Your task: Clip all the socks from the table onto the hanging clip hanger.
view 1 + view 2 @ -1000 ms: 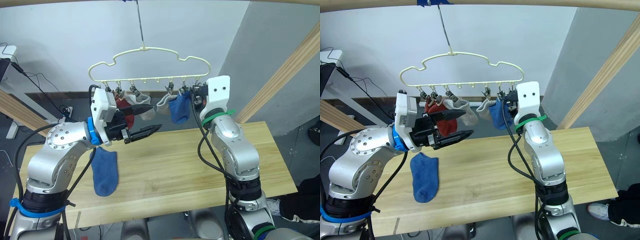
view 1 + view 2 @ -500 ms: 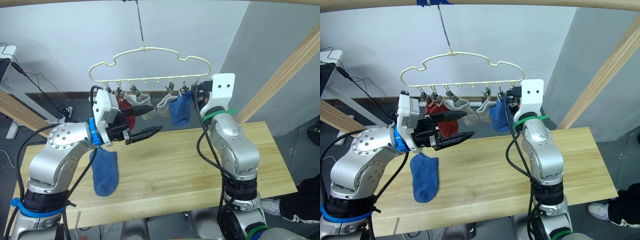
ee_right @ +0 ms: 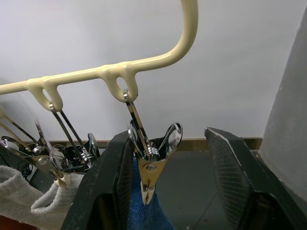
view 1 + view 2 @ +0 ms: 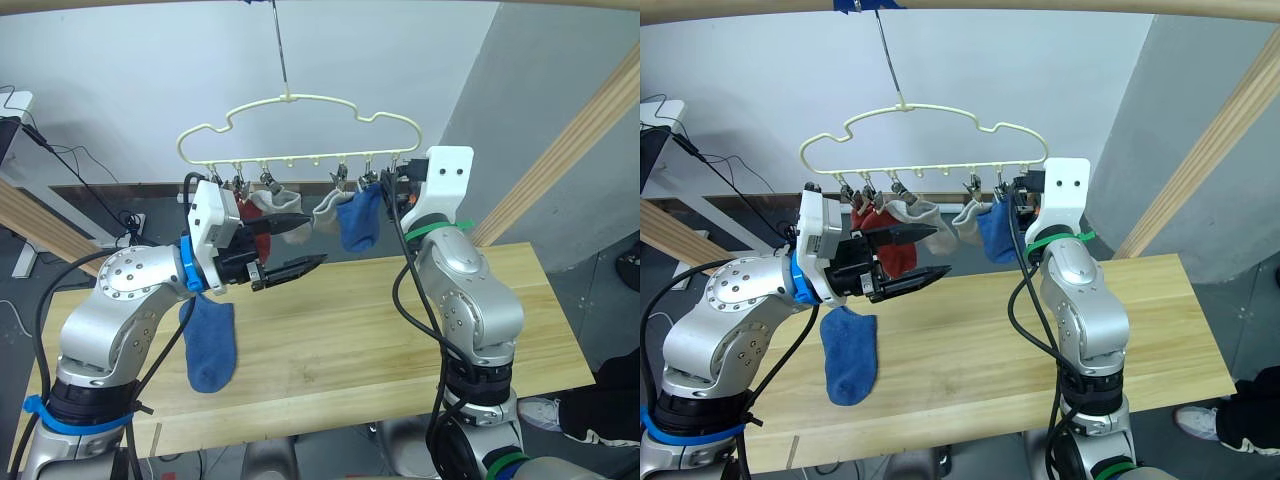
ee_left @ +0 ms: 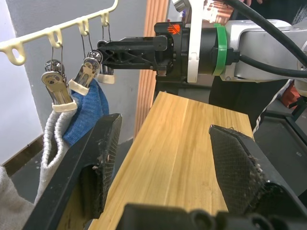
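Note:
The cream clip hanger hangs over the table. Clipped along it are two rust red socks, two grey socks and a blue sock. Another blue sock lies flat on the table's left part. My left gripper is open and empty, held in the air just below the hanging socks. My right gripper is open at the hanger's right end, its fingers on either side of the end metal clip. The left wrist view shows the hanging blue sock beside that clip.
Slanted wooden frame beams stand at the right and at the left of the table. A thin metal hook carries the hanger from the bar above. Cables hang along the wall at the left.
My right gripper has risen slightly and is open around the hanger's end clip. The left gripper has edged a little to the right and stays open. The socks have not moved.

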Controlling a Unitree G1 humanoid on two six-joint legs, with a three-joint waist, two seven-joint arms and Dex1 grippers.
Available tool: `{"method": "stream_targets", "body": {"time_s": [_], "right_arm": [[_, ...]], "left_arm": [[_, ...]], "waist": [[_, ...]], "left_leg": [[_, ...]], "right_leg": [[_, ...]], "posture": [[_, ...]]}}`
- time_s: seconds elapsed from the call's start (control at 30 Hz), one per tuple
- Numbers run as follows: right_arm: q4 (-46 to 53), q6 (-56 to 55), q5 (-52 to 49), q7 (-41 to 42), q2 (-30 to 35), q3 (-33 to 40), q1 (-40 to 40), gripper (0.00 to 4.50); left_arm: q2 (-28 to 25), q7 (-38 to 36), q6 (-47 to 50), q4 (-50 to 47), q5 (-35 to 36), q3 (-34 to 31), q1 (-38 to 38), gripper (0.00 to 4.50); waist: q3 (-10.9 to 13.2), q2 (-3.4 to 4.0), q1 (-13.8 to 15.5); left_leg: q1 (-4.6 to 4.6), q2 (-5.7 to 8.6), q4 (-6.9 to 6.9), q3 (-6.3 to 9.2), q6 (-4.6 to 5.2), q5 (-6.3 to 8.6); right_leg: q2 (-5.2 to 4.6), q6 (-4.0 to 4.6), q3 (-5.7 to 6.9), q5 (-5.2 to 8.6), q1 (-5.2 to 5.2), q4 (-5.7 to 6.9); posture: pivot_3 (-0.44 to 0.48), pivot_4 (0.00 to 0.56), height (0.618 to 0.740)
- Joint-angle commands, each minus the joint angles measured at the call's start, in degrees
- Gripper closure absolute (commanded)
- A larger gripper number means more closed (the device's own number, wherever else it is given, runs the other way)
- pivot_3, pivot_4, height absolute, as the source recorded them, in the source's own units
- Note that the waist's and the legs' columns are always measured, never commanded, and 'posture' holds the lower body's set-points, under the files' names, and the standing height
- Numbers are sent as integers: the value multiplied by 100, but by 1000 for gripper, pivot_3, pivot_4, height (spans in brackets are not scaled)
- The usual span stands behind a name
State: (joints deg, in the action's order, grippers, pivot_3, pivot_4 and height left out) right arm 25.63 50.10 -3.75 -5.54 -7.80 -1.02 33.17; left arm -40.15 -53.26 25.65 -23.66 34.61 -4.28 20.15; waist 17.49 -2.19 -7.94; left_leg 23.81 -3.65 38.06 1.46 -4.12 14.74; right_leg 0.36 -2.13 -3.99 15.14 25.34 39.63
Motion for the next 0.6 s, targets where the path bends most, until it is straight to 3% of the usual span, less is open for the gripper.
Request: {"method": "stream_targets", "body": {"time_s": [0.03,0.47,0.6], "right_arm": [[314,-50,-107,-40,-107,61,85,2130],[445,-85,-341,-74,-166,103,84,2130],[471,-125,-401,-64,-170,87,89,3008]], "left_arm": [[22,-39,-151,-54,-52,-2,25,1280],[84,-82,-218,-23,-134,60,-6,1280],[78,-124,-263,3,-167,73,-60,1256]], "waist": [[0,0,0],[0,0,-2],[0,0,-3]], "left_leg": [[0,0,0,0,0,0],[0,0,0,0,0,0],[0,0,0,-1,0,0]], "right_leg": [[0,0,0,0,0,0],[0,0,0,0,0,-1],[0,0,0,0,0,-1]], "posture": [[-177,266,740],[-184,265,740],[-186,266,740]]}}
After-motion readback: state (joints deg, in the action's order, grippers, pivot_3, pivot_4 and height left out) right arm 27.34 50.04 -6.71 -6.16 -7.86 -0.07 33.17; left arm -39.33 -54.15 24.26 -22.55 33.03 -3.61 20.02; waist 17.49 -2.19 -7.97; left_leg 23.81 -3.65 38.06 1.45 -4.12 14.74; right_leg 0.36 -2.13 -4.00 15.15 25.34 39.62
